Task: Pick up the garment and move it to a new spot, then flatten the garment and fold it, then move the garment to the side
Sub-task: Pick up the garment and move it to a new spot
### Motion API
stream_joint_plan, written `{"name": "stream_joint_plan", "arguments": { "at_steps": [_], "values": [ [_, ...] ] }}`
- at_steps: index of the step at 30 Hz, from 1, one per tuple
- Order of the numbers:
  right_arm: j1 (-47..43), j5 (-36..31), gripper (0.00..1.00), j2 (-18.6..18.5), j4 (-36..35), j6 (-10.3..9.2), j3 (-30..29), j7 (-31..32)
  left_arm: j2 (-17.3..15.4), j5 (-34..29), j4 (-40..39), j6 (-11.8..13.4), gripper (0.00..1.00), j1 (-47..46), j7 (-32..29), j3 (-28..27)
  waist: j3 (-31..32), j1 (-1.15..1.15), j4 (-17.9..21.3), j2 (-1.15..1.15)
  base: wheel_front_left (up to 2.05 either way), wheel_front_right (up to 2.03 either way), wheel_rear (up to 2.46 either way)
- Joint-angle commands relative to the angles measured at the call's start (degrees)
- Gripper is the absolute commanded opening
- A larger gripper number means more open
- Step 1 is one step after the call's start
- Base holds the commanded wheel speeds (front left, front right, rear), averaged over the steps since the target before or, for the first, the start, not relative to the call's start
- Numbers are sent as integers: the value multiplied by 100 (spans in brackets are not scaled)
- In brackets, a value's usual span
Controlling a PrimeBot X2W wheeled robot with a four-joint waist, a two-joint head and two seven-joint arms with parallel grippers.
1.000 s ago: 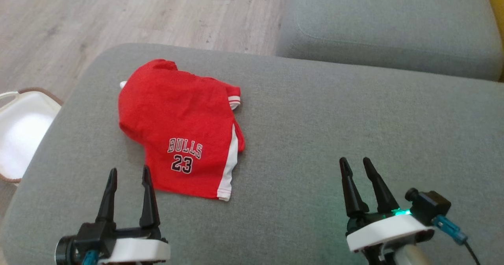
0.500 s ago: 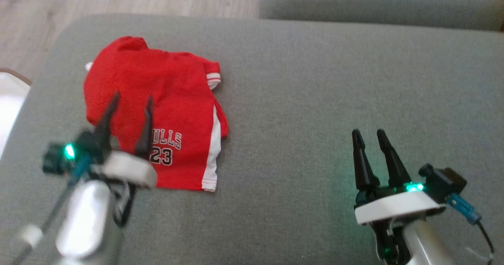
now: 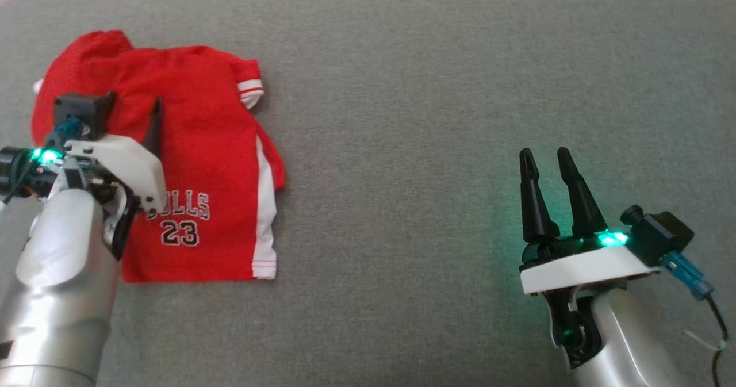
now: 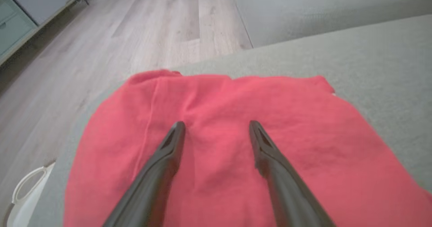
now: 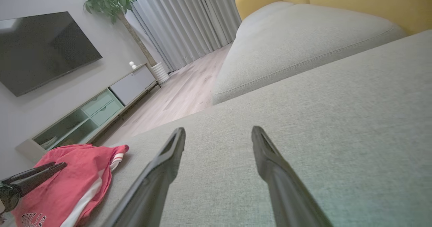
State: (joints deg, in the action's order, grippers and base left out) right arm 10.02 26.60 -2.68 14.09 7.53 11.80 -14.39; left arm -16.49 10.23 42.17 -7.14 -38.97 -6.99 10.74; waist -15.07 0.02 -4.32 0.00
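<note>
One red garment [image 3: 218, 145], two pincers: left pincer [image 4: 216, 125] spread wide over it, empty; right pincer [image 3: 543, 158] well right of it, also apart, empty

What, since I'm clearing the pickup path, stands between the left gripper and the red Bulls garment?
Nothing visible does. The left gripper, open, points straight at the red Bulls garment, with only its fabric ahead in the left wrist view. Whether the tips touch it cannot be told.
</note>
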Motion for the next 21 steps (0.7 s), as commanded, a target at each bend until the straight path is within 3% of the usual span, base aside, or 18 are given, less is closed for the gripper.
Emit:
{"name": "stream_joint_plan", "arguments": {
  "at_steps": [1,5,6,7,8,21],
  "values": [
    [172,0,100,-20,-197,-4,130,-61,-333,91,2,-22,100,-299,-96,-128,-65,-2,104,0,0,0,0],
    [186,13,100,-20,-196,-4,140,-61,-392,339,362,-31,100,-342,-332,41,-55,-2,173,0,0,0,0],
    [187,16,100,-20,-194,-4,140,-61,-399,437,411,-32,95,-343,-362,92,-47,-2,184,0,0,0,0],
    [188,19,100,-20,-193,-4,138,-61,-424,515,438,-32,34,-352,-340,132,-38,-2,192,0,0,0,0],
    [187,21,100,-20,-190,-4,135,-61,-454,574,456,-33,0,-367,-279,149,-27,-2,196,0,0,0,0],
    [48,18,100,-20,-130,-4,78,-61,-440,1114,-6,-23,0,-598,1125,-13,360,-2,103,0,0,0,0]
  ]
}}
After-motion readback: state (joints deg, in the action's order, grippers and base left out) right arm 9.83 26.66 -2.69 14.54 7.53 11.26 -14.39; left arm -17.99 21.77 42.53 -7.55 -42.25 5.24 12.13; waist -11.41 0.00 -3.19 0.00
